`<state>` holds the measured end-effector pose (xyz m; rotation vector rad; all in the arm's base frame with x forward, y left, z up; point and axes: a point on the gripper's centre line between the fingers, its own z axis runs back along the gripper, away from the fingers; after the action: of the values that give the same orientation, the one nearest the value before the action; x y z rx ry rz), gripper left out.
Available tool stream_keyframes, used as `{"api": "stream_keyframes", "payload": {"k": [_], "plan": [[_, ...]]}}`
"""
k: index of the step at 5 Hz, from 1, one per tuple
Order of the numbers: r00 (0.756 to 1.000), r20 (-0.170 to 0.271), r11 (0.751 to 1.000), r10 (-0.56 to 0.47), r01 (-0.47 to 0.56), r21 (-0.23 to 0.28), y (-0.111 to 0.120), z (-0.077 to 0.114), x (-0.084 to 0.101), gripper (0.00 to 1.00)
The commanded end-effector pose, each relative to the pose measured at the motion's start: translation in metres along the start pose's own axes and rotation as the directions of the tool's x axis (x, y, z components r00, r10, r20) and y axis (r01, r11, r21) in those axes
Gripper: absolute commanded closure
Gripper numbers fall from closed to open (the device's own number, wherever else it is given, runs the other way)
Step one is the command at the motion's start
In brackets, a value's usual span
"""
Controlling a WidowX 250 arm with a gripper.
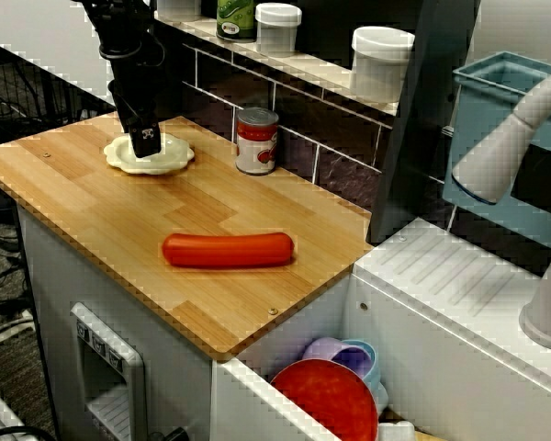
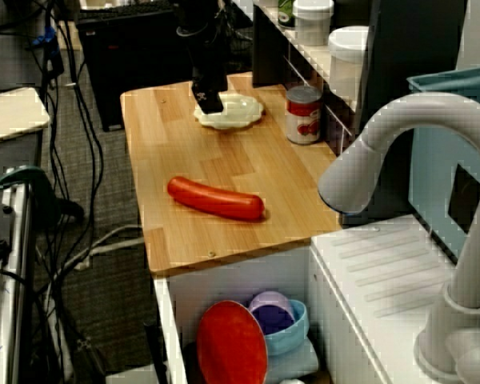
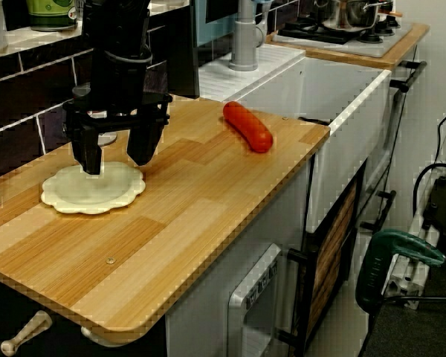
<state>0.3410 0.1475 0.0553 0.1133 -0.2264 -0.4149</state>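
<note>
My black gripper point(image 3: 117, 158) stands open just above a cream, scallop-edged plate point(image 3: 97, 192) at the far end of the wooden counter. In the view from the counter's end, its left fingertip point(image 3: 91, 160) is over the plate's back part and the other is at the plate's right rim. Nothing is held between them. The front view shows the gripper point(image 1: 145, 142) hiding part of the plate point(image 1: 176, 156). In the view over the tap, the gripper point(image 2: 208, 102) is on the left side of the plate point(image 2: 242, 109). A red sausage point(image 1: 228, 249) lies apart, mid-counter.
A red-labelled can point(image 1: 256, 141) stands by the tiled back wall, right of the plate. White jars point(image 1: 380, 61) line the shelf above. A white sink unit with a grey tap point(image 2: 400, 160) adjoins the counter. A red dish point(image 1: 329, 397) and bowls sit below.
</note>
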Motion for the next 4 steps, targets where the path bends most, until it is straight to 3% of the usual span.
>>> {"api": "stream_keyframes", "payload": {"k": [1,2,4], "plan": [[1.0,0.0,1.0,0.0,0.0,0.0,0.0,0.0,0.0,0.0],[1.0,0.002,1.0,-0.016,0.016,-0.001,-0.0011,0.0003,-0.0007,1.0],[1.0,-0.007,1.0,-0.022,0.022,-0.01,-0.0006,0.0004,-0.0015,1.0]]}}
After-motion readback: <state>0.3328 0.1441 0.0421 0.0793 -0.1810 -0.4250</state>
